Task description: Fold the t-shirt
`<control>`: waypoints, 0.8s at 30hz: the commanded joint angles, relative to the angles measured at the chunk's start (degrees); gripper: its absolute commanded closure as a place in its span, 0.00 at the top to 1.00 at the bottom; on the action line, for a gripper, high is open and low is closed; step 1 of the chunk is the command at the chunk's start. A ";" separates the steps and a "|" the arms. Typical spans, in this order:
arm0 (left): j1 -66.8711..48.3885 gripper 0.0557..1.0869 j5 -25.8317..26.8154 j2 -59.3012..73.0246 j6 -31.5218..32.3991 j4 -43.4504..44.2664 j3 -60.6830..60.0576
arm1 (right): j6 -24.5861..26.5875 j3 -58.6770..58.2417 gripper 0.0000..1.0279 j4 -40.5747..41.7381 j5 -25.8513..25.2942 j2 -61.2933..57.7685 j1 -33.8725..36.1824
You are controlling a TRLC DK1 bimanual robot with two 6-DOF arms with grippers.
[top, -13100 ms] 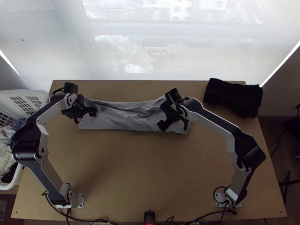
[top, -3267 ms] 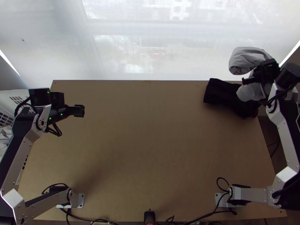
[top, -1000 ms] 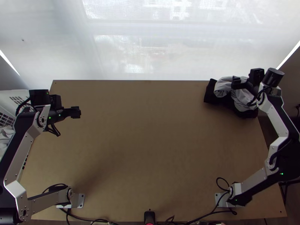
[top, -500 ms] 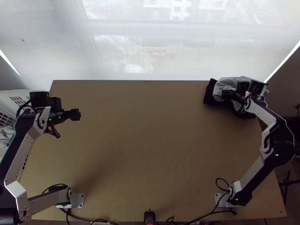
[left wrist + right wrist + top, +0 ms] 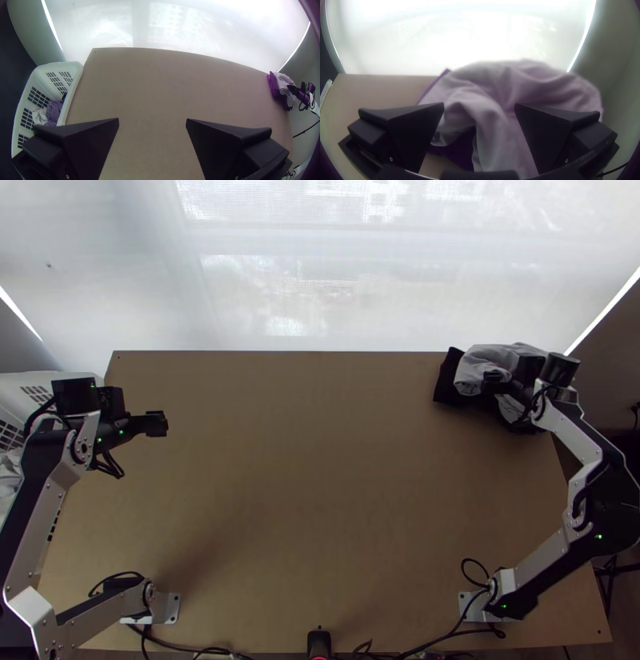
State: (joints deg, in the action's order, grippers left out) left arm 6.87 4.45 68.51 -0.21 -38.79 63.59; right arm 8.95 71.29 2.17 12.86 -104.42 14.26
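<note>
And here we are at the far right corner of the table (image 5: 312, 500), where the grey t-shirt (image 5: 482, 362) sits loosely bunched on a dark cloth (image 5: 446, 382)! Look at those soft, rounded folds, with the dark cloth peeking out from beneath on the side toward the middle of the table.

Right there at the shirt is the right gripper (image 5: 490, 382), and it's released: the right wrist view has its two black fingers (image 5: 550, 140) wide apart, grey fabric showing between them, none of it clenched. Whether either finger touches the shirt, I can't tell.

Over on the other side, well apart from the shirt, the left gripper (image 5: 164, 423) hangs near the table's left edge, pointing in toward the middle. It's released too, its fingers (image 5: 90, 143) spread with bare tabletop in the gap, nothing in their grasp.

Beside that left edge stands the white basket (image 5: 77, 71), slotted walls and all, with crumpled clothes (image 5: 53, 111) inside. Beyond the far edge, a pale, bright screen (image 5: 320, 260) spans the width of the table.
</note>
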 commanded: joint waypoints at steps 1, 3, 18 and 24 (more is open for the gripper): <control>-0.63 0.95 0.12 -5.93 0.47 0.20 0.22 | -2.89 2.01 0.95 -1.91 0.23 11.78 -1.96; -0.72 0.95 -0.58 -8.13 -0.41 0.46 -0.05 | -3.94 1.84 0.95 -2.97 0.23 16.00 -3.19; -0.81 0.95 -10.16 -37.75 -9.64 5.30 -22.20 | -3.85 -26.29 0.96 -3.32 -18.58 40.09 -24.19; 2.35 0.95 -10.16 -50.14 -6.56 4.24 -30.19 | -6.49 -45.97 0.95 13.82 -31.14 50.02 -34.21</control>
State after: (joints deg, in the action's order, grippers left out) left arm 7.33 -4.32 31.51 -8.56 -33.91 42.11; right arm 4.47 44.95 1.58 -6.74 -65.28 -9.54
